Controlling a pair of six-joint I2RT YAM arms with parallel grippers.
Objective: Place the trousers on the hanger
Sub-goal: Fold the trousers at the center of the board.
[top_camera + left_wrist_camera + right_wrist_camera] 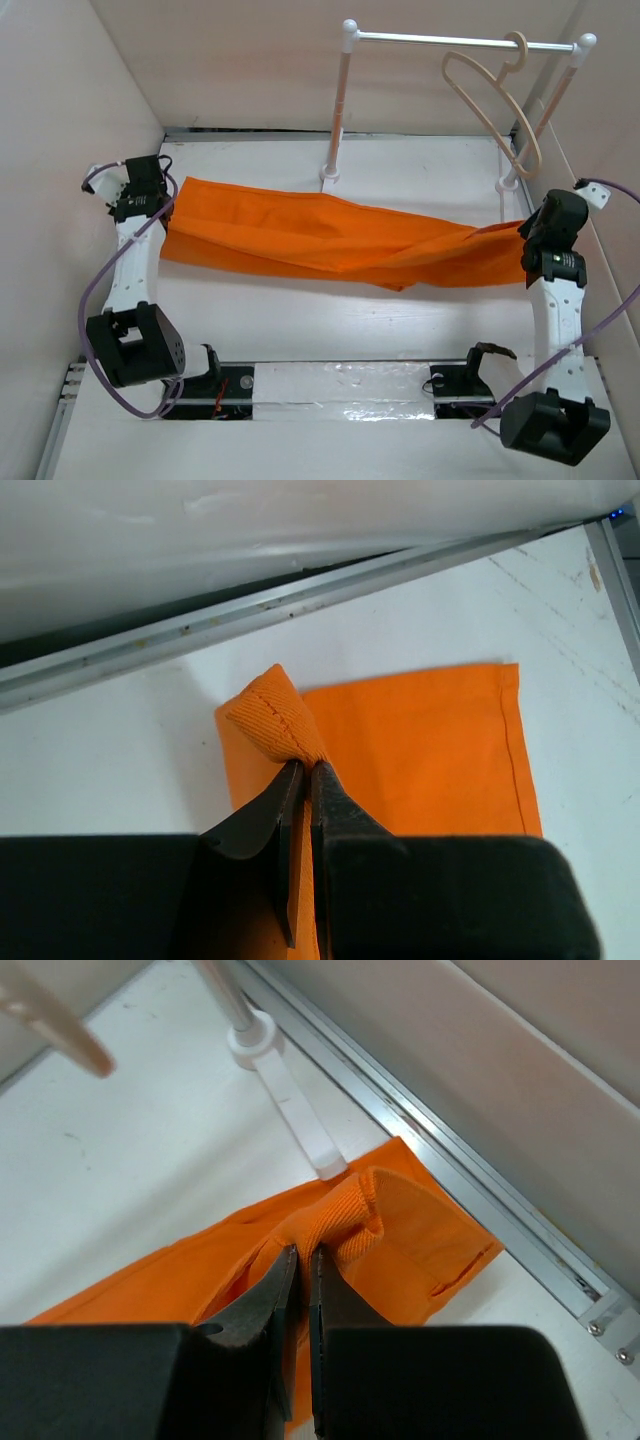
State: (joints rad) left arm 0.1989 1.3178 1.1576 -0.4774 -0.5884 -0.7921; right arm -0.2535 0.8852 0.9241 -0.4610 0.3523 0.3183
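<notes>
Across the middle of the surface (300, 320), from 9 o'clock to 3 o'clock, the trousers (330, 235) run as one long orange band strung between the two arms.

- Left hand (160, 203), at 9 o'clock: clenched on a bunched, ribbed bit of cloth at that end. The wrist view shows the jaws nearly together, with a knob of fabric sticking out past the tips (305, 765).
- Right hand (530, 240), at 3 o'clock: likewise pinched on a ribbed fold at the other end (303, 1250).
- Hanger (522, 58): at 1 o'clock, hooked on the white rail (460, 40), tilted, well apart from the cloth. Nothing is on it yet.
- Cloth state: slack, with a twist and an overlapping fold toward the right third. The near edge droops (whether the middle rests on the surface or hangs just off it, I cannot tell).

Handling judgement: light, limp fabric with no stiffness of its own. It will sag and swing wherever it is unsupported, and a thin single-layer pinch could creep out of the jaws. The thicker ribbed ends are the sensible grip points, as now. The hanger hangs free on its hook, so I expect it to swing if nudged, and smooth cloth may slide off the bar unless the legs balance on both sides.
</notes>
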